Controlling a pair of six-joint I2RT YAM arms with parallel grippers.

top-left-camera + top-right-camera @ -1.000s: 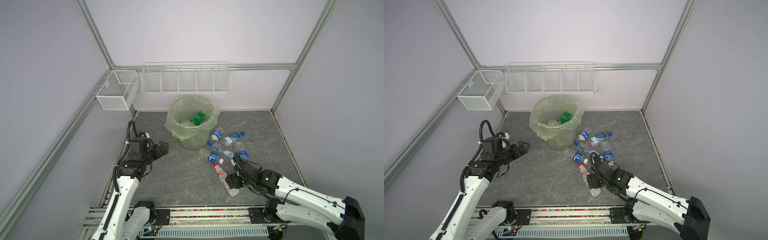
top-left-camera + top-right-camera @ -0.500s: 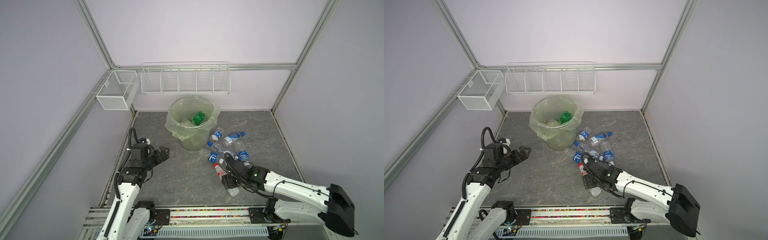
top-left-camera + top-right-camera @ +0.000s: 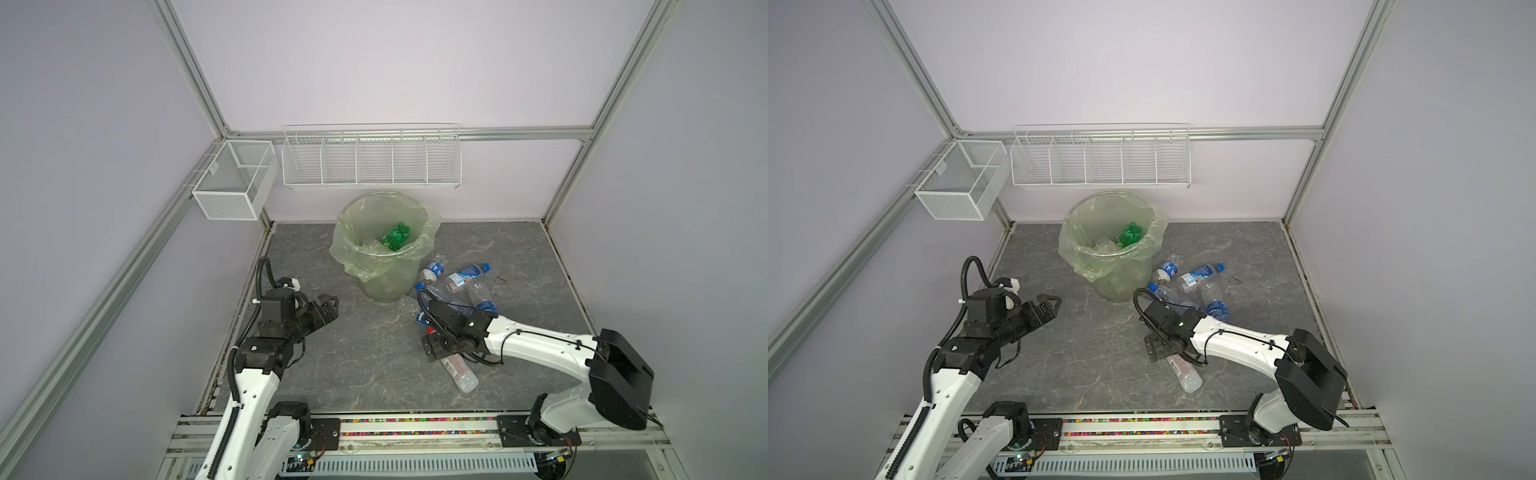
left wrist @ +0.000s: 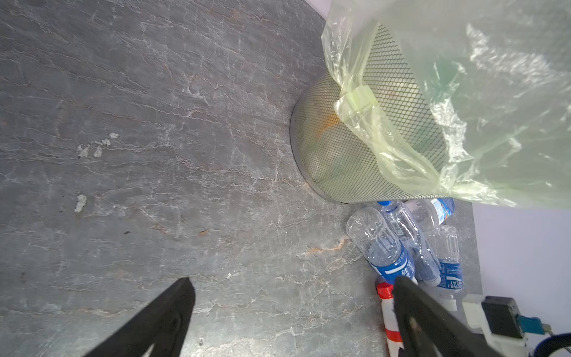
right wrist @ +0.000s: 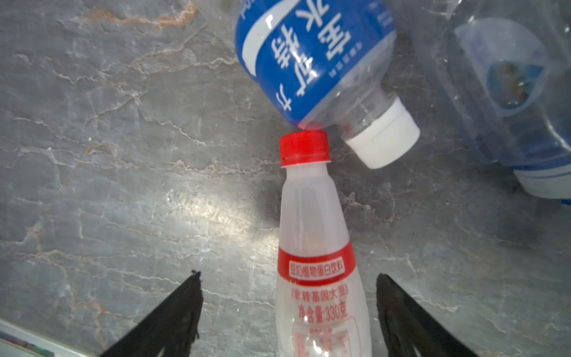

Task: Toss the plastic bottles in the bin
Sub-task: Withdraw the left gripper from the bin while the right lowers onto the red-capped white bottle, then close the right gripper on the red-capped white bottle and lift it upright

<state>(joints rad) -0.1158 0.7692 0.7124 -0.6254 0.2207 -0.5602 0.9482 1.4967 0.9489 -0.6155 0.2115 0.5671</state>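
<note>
Bottles (image 3: pixel 467 272): cluster right of bin (image 3: pixel 386 286). Red-capped bottle (image 5: pixel 315 247) is newly straddled by right gripper (image 5: pixel 288 275), fingers (image 5: pixel 173 315) spread, seemingly not touching; grasp is awaited. Left gripper (image 4: pixel 292 279) is held spread, empty.

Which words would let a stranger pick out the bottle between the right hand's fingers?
Start at the green-bagged bin, then find the bottles heaped beside its base. Nearest the robot lies the red-capped bottle, between the open fingers of the right hand. Its neighbours are clear with blue labels; it alone is milky white with a red label band.
</note>
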